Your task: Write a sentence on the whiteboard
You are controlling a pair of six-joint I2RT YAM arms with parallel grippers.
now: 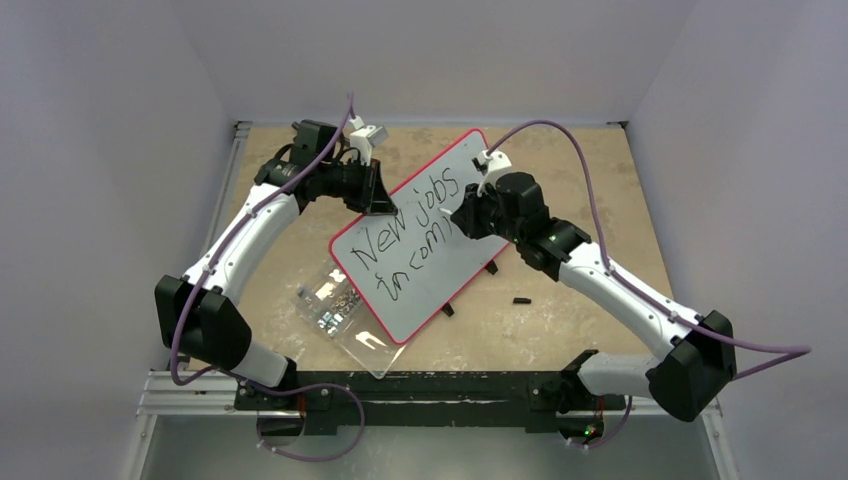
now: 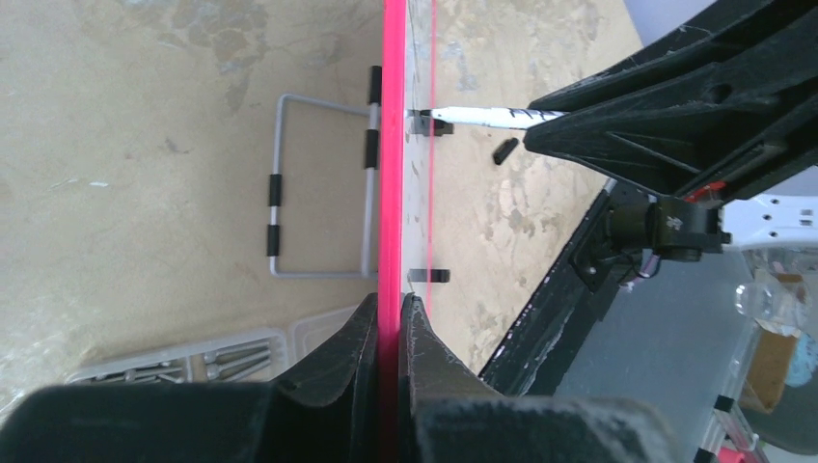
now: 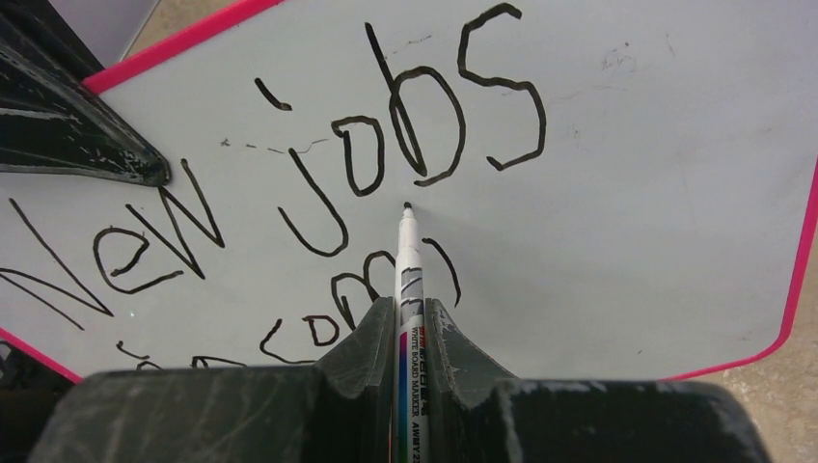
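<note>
The whiteboard point(image 1: 462, 170), white with a red rim, lies slanted across the middle of the table. My left gripper point(image 1: 383, 200) is shut on its upper left rim point(image 2: 393, 145), with the red edge pinched between both jaws point(image 2: 391, 309). My right gripper point(image 1: 462, 222) is shut on a white whiteboard marker point(image 3: 407, 270), over the board's centre. The sentence point(image 1: 400, 240) reads "New jobs" point(image 3: 289, 164), and below it "incom" plus one curved stroke point(image 3: 444, 270). The marker's black tip points at the board just under the "b". Whether it touches, I cannot tell.
A clear plastic box of screws point(image 1: 335, 300) lies partly under the board's lower left edge and also shows in the left wrist view point(image 2: 193, 362). A small black marker cap point(image 1: 521, 299) lies on the table right of the board. A grey wire stand point(image 2: 318, 183) is behind the board.
</note>
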